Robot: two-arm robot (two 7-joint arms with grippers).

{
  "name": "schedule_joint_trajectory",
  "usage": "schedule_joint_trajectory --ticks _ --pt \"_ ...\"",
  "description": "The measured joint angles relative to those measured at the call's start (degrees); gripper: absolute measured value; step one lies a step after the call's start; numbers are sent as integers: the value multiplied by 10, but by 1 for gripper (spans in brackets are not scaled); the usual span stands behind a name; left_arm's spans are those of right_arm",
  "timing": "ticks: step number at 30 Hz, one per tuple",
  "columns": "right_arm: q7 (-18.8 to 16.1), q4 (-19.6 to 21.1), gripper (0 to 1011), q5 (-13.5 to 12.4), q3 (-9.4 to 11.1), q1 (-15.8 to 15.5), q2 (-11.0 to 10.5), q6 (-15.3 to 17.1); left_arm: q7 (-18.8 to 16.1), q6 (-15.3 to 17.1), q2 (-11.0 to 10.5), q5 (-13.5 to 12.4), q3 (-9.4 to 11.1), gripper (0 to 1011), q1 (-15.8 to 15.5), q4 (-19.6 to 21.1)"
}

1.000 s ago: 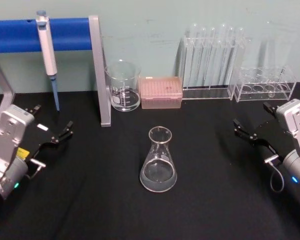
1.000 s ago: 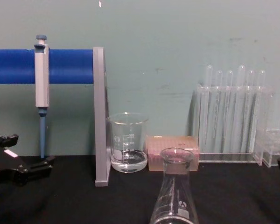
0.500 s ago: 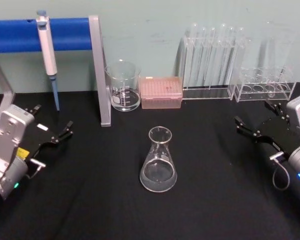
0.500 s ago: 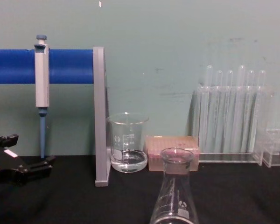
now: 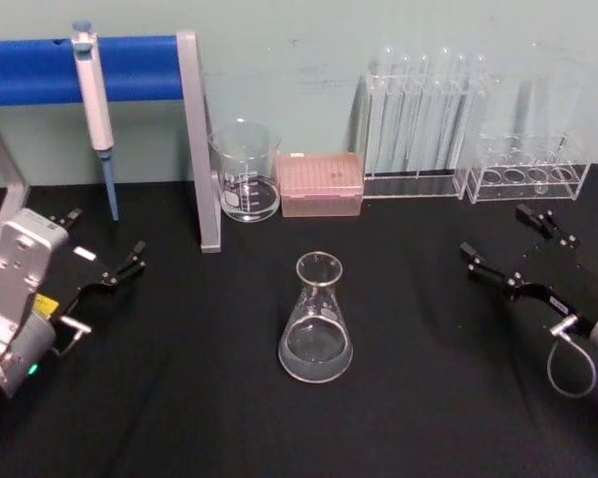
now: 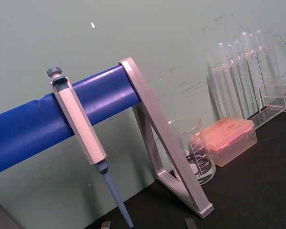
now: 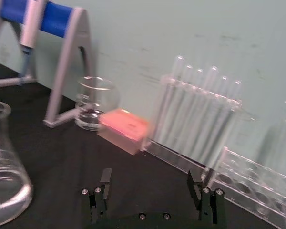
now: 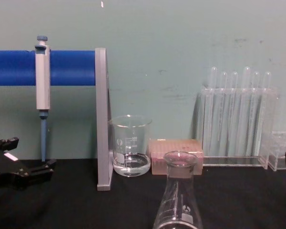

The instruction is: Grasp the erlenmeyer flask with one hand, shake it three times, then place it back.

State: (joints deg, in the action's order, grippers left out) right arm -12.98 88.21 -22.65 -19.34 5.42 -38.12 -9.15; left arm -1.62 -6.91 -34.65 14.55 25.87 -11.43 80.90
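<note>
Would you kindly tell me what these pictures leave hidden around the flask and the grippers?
- Erlenmeyer flask: chest view, base cut off by the bottom edge; right wrist view, one side cut by the frame.
- Its graduation marks: chest view, too small to read.
- Right gripper: chest view, mostly past the right edge.
- Left gripper: left wrist view, fingers cut by the bottom edge.

Printing on the beaker is too small to read.

On the bench: 1 erlenmeyer flask, 1 beaker, 1 pipette, 1 pink tip box, 2 clear racks, 2 end effectors.
</note>
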Motion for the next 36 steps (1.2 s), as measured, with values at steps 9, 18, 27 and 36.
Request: schedule_joint_trajectory --ticks 9,18,27,36 --pt "-54 35 1000 -25 12 -28 -14 -10 0 0 0 0 0 1001 0 0" --pt "-125 45 1000 -43 8 -33 -16 -13 0 0 0 0 0 1001 0 0" --pt "-200 24 1000 -50 -9 -4 -6 -17 0 0 0 0 0 1001 0 0" --pt "-265 -8 1000 -50 -30 33 15 -24 0 0 0 0 0 1001 0 0"
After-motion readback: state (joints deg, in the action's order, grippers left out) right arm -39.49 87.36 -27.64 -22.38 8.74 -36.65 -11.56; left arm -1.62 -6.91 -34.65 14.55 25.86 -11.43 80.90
